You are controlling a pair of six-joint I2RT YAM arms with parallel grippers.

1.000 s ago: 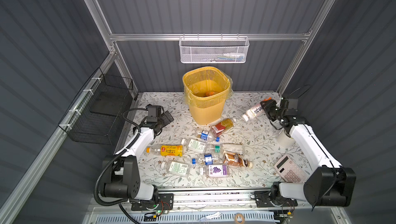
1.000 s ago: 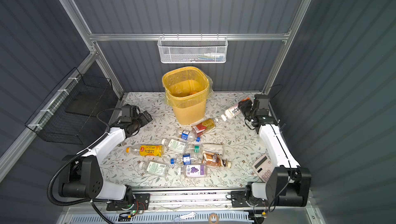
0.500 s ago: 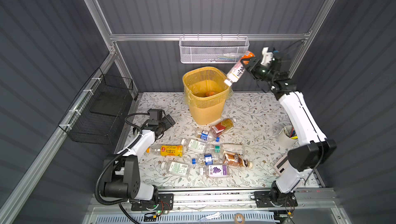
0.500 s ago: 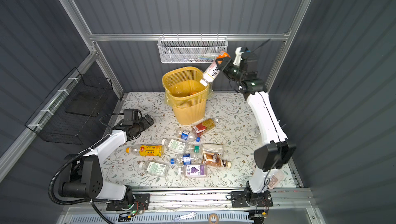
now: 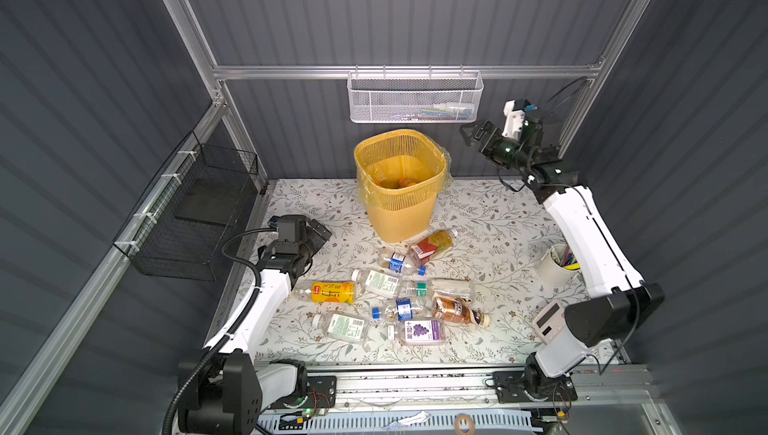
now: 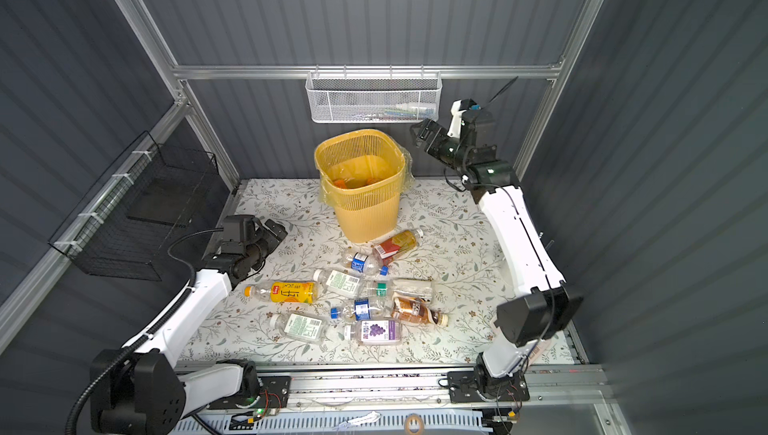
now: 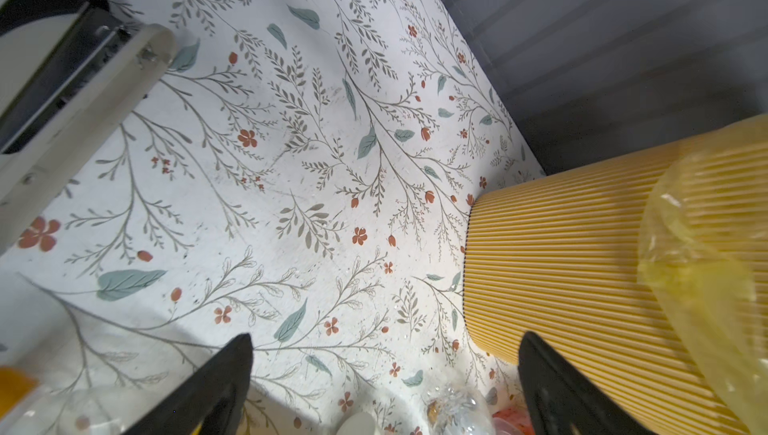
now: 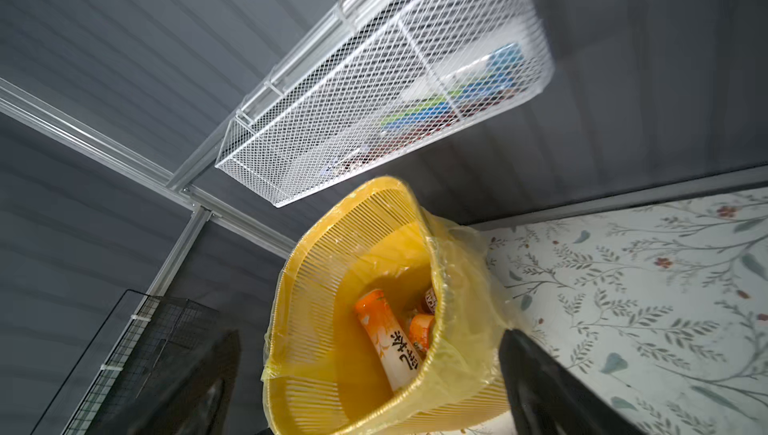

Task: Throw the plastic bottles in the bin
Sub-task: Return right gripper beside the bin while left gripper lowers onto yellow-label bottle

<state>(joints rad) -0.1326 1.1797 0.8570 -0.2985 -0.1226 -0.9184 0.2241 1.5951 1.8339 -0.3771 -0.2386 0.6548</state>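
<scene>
Orange-label bottle point(image 8: 390, 349) has left right gripper point(image 5: 471, 136) since half second back. I now see it lying inside yellow bin point(image 5: 399, 212), among other orange bottles. Right jaws spread wide, empty, raised beside bin rim, below white mesh basket point(image 5: 415, 98). Left gripper point(image 5: 318, 235) low over floral mat point(image 5: 498, 221), jaws wide, holding nothing. Other plastic bottles point(image 5: 376, 283) lie scattered on mat; red-label bottle point(image 5: 432, 242) lies nearest bin base.
</scene>
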